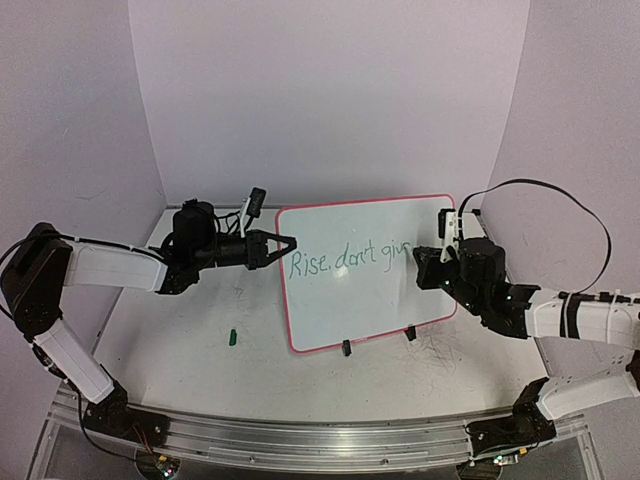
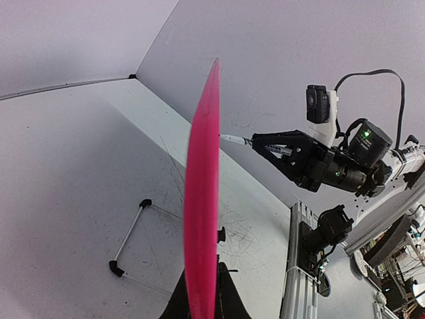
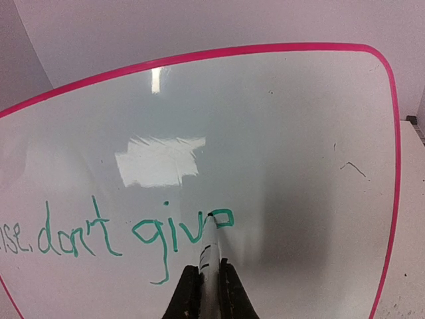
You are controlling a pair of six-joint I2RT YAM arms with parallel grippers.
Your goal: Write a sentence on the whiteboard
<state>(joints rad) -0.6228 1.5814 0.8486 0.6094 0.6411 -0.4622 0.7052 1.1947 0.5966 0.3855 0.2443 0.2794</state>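
The whiteboard stands upright mid-table, pink-framed, with green writing "Rise, don't giv" and a part-formed letter after it. My left gripper is shut on the board's left edge. In the left wrist view that edge is a pink strip running up from between my left gripper's jaws. My right gripper is shut on a white marker, whose tip touches the whiteboard at the end of the last letter. From above, the right gripper is at the board's right part.
A small green cap lies on the table left of the board. Two black clip feet hold the board's lower edge. A white rod with black ends lies behind the board. An aluminium rail runs along the near edge.
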